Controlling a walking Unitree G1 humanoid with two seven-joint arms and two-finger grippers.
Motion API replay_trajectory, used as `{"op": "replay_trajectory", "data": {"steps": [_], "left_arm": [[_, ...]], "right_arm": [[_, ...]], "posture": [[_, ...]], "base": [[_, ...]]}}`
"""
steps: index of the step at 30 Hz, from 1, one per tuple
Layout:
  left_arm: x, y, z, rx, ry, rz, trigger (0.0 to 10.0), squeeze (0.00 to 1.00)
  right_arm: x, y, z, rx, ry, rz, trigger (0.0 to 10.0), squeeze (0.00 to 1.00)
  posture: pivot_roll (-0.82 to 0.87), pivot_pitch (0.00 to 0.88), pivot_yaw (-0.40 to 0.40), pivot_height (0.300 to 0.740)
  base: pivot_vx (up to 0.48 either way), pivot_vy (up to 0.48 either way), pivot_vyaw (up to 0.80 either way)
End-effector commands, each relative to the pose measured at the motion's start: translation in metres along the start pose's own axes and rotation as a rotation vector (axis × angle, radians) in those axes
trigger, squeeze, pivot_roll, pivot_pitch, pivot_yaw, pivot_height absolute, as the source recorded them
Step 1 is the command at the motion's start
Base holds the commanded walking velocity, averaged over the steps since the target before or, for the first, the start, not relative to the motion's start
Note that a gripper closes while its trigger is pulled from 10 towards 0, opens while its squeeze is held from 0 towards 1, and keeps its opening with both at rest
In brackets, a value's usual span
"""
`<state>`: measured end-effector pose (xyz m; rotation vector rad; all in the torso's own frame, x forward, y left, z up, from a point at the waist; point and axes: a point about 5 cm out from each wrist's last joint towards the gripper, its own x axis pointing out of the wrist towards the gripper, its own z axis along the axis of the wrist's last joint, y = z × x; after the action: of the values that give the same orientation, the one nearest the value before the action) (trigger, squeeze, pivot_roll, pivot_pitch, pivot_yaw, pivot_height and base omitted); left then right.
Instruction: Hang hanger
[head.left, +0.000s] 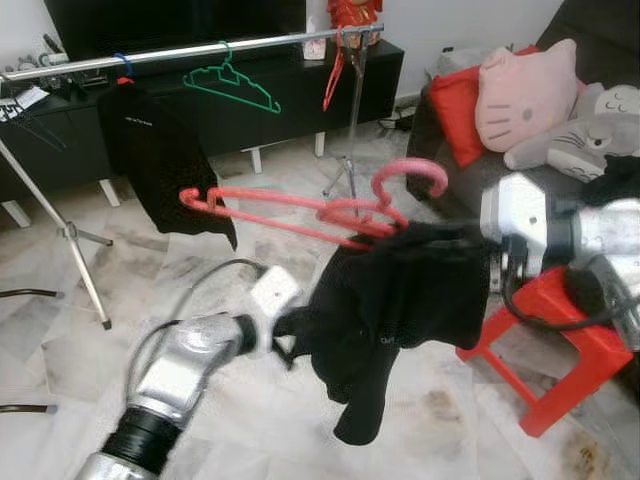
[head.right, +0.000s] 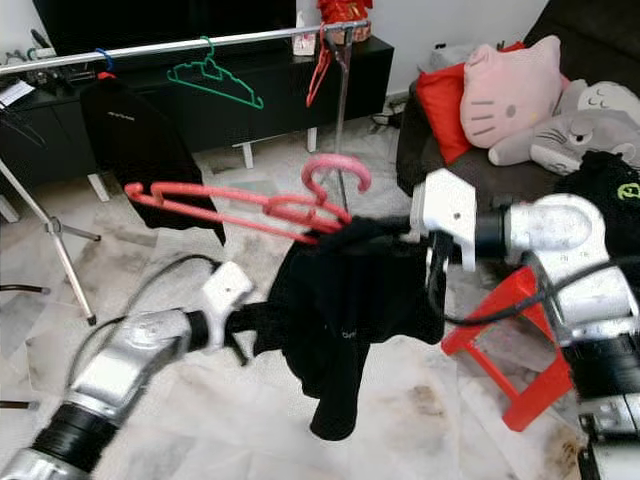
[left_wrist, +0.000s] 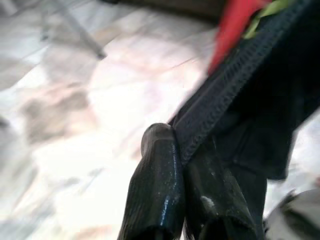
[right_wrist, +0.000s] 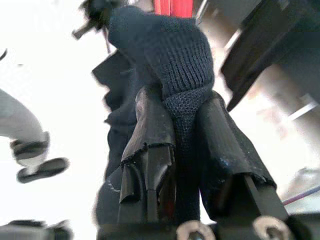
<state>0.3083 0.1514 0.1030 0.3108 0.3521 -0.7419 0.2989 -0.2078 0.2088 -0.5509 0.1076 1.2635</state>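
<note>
A rail (head.left: 200, 50) is running across the far side of the room on tripod legs, well apart from the grippers. A green hanger (head.left: 232, 84) and a black shirt (head.left: 160, 160) are hanging from it, and a red item (head.left: 335, 70) is dangling near its right end by the upright pole. Behind the rail a dark cabinet (head.left: 250, 100) is standing against the wall. To the right a sofa (head.left: 450, 170) is holding a red cushion (head.left: 462, 110), a pink cat pillow (head.left: 525, 95) and a grey plush (head.left: 575, 140). A red stool (head.left: 550, 345) is standing on the marble floor (head.left: 150, 300) just beside the right arm.

The pink hanger (head.left: 330, 212) is being held up in mid-air between the arms, its hook pointing up, with a black garment (head.left: 400, 300) draped over its right end and hanging down. Rail and hanger are apart, with open floor between them.

The right gripper (right_wrist: 185, 125) is clamping a bunched fold of the garment at the hanger's end, fingers (right_wrist: 150, 125) pressed tight on the knit. The left gripper (left_wrist: 182, 155) is pinching the garment's hem on the lower left side, fingers closed on the seam.
</note>
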Motion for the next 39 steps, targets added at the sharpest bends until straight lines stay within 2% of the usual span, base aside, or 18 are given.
{"op": "replay_trajectory", "data": {"steps": [1, 6, 11, 14, 16, 18, 22, 24, 25, 26, 29, 30, 32, 35, 38, 39], "left_arm": [[0.003, -0.005, 0.000, 0.005, -0.006, -0.012, 0.0, 0.00], [0.004, -0.007, 0.005, 0.001, -0.028, -0.029, 0.0, 0.00], [0.004, -0.002, -0.001, 0.012, 0.011, -0.011, 0.0, 0.00], [0.004, 0.005, -0.006, 0.017, 0.050, 0.055, 0.1, 0.00], [0.004, 0.012, -0.008, 0.004, 0.056, 0.118, 4.6, 0.00], [0.002, 0.018, -0.008, -0.003, 0.057, 0.153, 10.0, 0.00], [0.000, 0.025, -0.011, -0.031, 0.066, 0.210, 10.0, 0.00], [-0.001, 0.027, -0.012, -0.031, 0.072, 0.219, 10.0, 0.00], [-0.002, 0.028, -0.013, -0.033, 0.072, 0.223, 10.0, 0.00], [-0.004, 0.031, -0.013, -0.033, 0.072, 0.237, 10.0, 0.00], [-0.007, 0.037, -0.013, -0.029, 0.077, 0.263, 10.0, 0.00], [-0.007, 0.037, -0.013, -0.029, 0.077, 0.263, 10.0, 0.00], [-0.009, 0.043, -0.014, -0.035, 0.084, 0.292, 10.0, 0.00], [-0.010, 0.045, -0.014, -0.034, 0.086, 0.297, 10.0, 0.00], [-0.010, 0.045, -0.015, -0.032, 0.090, 0.296, 10.0, 0.00], [-0.010, 0.045, -0.015, -0.032, 0.090, 0.296, 10.0, 0.00]], "right_arm": [[-0.004, -0.007, 0.018, -0.071, -0.043, -0.025, 0.0, 0.00], [-0.002, -0.005, 0.018, -0.068, -0.048, -0.002, 0.0, 0.00], [-0.006, 0.001, 0.020, -0.067, -0.053, 0.051, 0.0, 0.00], [-0.014, 0.017, 0.017, -0.030, -0.047, 0.200, 0.0, 0.00], [-0.019, 0.029, 0.015, -0.005, -0.050, 0.290, 0.0, 0.00], [-0.021, 0.031, 0.012, 0.012, -0.054, 0.299, 0.0, 0.00], [-0.022, 0.023, 0.015, 0.036, -0.138, 0.208, 0.0, 0.00], [-0.024, 0.028, 0.014, 0.053, -0.141, 0.247, 0.0, 0.00], [-0.025, 0.032, 0.012, 0.056, -0.119, 0.277, 0.0, 0.00], [-0.028, 0.041, 0.004, 0.060, -0.037, 0.336, 0.0, 0.00], [-0.032, 0.045, -0.007, 0.053, 0.071, 0.367, 0.0, 0.00], [-0.032, 0.045, -0.007, 0.053, 0.071, 0.367, 0.0, 0.00], [-0.035, 0.045, -0.017, 0.038, 0.162, 0.357, 0.0, 0.00], [-0.036, 0.041, -0.024, 0.021, 0.236, 0.322, 0.0, 0.00], [-0.039, 0.036, -0.035, -0.061, 0.385, 0.286, 0.0, 0.00], [-0.039, 0.034, -0.035, -0.064, 0.387, 0.267, 0.0, 0.00]], "posture": [[-0.15, 0.061, -0.030, 0.740], [-0.15, 0.061, -0.030, 0.740], [-0.15, 0.051, -0.027, 0.740], [-0.15, 0.051, -0.028, 0.740], [-0.15, 0.053, -0.031, 0.740], [-0.15, 0.053, -0.031, 0.740], [-0.15, 0.053, -0.031, 0.740], [-0.15, 0.060, -0.027, 0.740], [-0.15, 0.060, -0.027, 0.740], [-0.15, 0.062, -0.027, 0.740], [-0.15, 0.064, -0.026, 0.740], [-0.15, 0.064, -0.026, 0.740], [-0.15, 0.064, -0.026, 0.740], [-0.15, 0.066, -0.022, 0.740], [-0.15, 0.069, -0.018, 0.740], [-0.15, 0.069, -0.017, 0.740]], "base": [[0.000, 0.000, 0.00], [0.000, 0.000, 0.00], [0.000, 0.000, 0.00], [0.000, 0.000, 0.00], [0.000, 0.000, 0.00], [0.000, 0.000, 0.00], [0.000, 0.000, 0.00], [0.000, 0.000, 0.00], [0.000, 0.000, 0.00], [0.000, 0.000, 0.00], [0.000, 0.000, 0.00], [0.000, 0.000, 0.00], [0.000, 0.000, 0.00], [0.000, 0.000, 0.00], [0.000, 0.000, 0.00], [0.000, 0.000, 0.00]]}}
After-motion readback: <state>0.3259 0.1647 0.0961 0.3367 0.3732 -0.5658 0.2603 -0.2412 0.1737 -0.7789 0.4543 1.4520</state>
